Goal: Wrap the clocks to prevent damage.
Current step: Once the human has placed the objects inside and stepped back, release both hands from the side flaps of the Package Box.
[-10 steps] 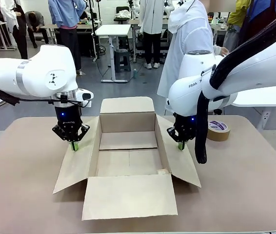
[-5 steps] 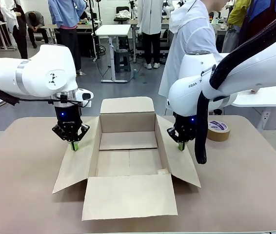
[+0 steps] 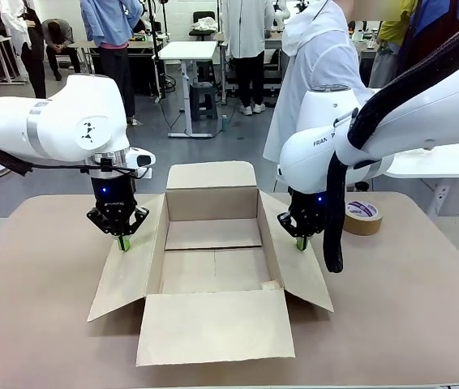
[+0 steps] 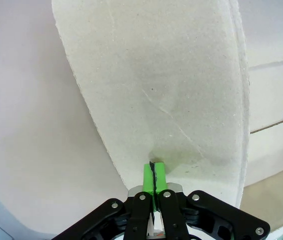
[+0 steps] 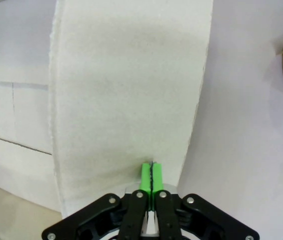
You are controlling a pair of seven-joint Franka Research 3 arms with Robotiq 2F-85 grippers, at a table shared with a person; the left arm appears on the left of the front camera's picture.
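The tape roll (image 3: 366, 217), by the surface's (image 3: 424, 308) far edge, had its left edge hidden behind the right arm's black cable sleeve (image 3: 332, 227). The right wrist view cut it off at the picture's right edge. The right arm covered much of the person's (image 3: 315, 73) lower body. Both wrist views cut the carton's (image 3: 213, 271) side flaps off at the top. Whether the right gripper's (image 3: 301, 243) tips touched the flap could not be told.

left gripper (image 3: 123, 242) closed, pointing down, right gripper (image 3: 301, 242) likewise
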